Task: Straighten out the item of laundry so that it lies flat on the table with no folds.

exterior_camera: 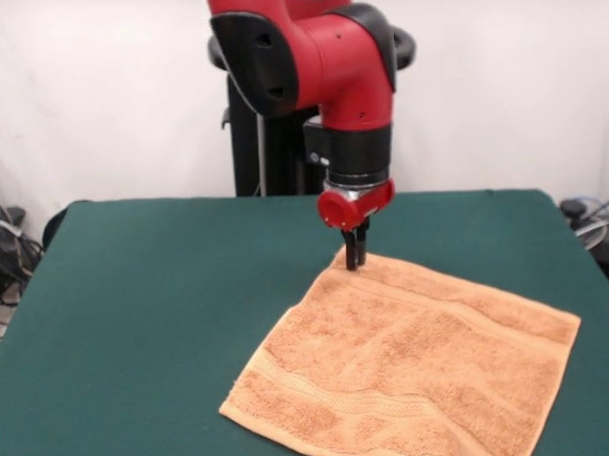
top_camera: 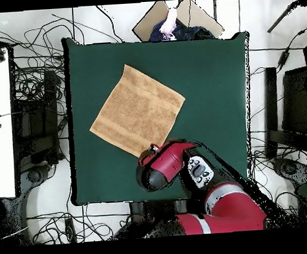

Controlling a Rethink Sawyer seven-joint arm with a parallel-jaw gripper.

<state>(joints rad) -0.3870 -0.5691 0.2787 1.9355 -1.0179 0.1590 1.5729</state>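
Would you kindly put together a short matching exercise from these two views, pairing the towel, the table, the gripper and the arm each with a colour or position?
Things:
1. towel
2. table
3. gripper
4. arm

Descriptions:
A. dark green surface
B. red and black, coming down from above
C. orange-tan, spread flat, turned diagonally
D. at the towel's corner nearest the robot

Pairs: 1-C, 2-A, 3-D, 4-B

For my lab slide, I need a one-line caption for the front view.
Sawyer's tool touches the far corner of an orange towel spread nearly flat on the green table.
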